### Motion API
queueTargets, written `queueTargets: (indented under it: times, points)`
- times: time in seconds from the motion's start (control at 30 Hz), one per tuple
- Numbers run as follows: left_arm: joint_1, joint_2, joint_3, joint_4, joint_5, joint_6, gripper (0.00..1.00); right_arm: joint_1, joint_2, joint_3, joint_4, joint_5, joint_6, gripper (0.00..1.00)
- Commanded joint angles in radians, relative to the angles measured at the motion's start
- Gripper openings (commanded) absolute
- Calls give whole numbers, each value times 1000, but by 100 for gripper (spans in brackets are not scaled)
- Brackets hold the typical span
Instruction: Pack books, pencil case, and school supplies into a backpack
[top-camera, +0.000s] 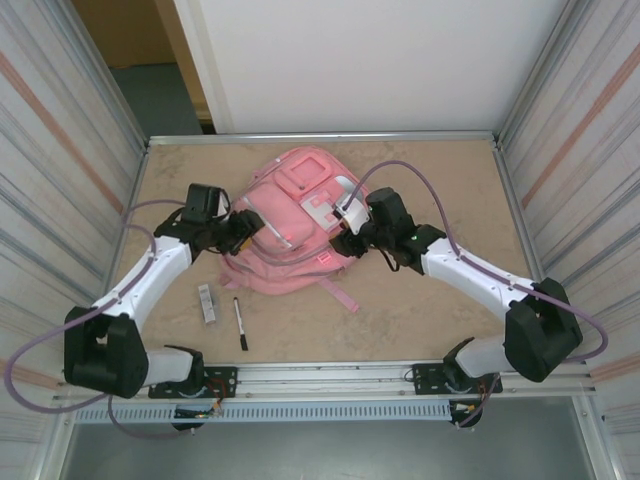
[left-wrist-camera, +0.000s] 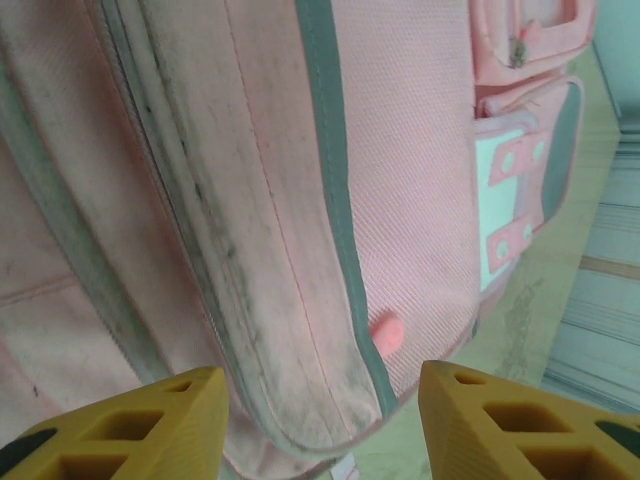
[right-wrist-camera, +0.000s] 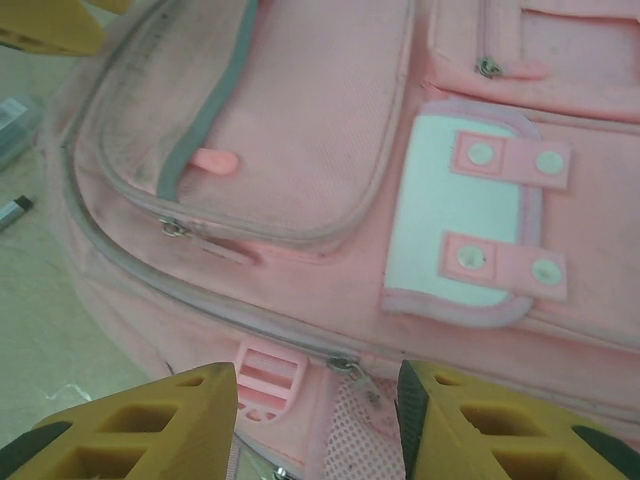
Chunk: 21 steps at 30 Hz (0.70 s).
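Desk (top-camera: 430, 300), left part: small whitish-grey bar (top-camera: 207, 302) and black pen (top-camera: 240, 323), lying side by side near the left arm, well apart from both hands.

Left hand (top-camera: 245, 228): stands partly open, holds nothing. Hovers at the left edge of the pink backpack (top-camera: 300, 200), yellow fingers (left-wrist-camera: 150, 425) straddling a grey-trimmed seam without visible contact.

Backpack: lies flat at mid-desk, front pockets up, between the two hands.

Right hand (top-camera: 345, 243): stands partly open, holds nothing. Sits at the backpack's right side, just over its near edge, pink buckle (right-wrist-camera: 268, 375) showing between the fingers (right-wrist-camera: 480, 420).
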Motion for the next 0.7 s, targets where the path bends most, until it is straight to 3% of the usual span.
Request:
queueTargets:
  times: [0.0, 0.33, 0.53, 0.57, 0.63, 0.67]
  points:
    - [2, 43, 43, -11, -6, 36, 53, 15, 29, 32, 16, -20, -26, 45]
    - [0, 83, -3, 52, -137, 0, 53, 55, 92, 30, 45, -27, 6, 45]
    - [-3, 129, 29, 86, -92, -1, 27, 56, 158, 39, 55, -94, 6, 50]
    - [-11, 125, 38, 98, -77, -2, 19, 52, 179, 59, 25, -154, -30, 55]
    - [-34, 108, 70, 89, -95, 15, 3, 57, 211, 76, 8, -208, -100, 57]
    - [-43, 99, 86, 82, -98, 25, 0, 57, 226, 76, 14, -220, -142, 57]
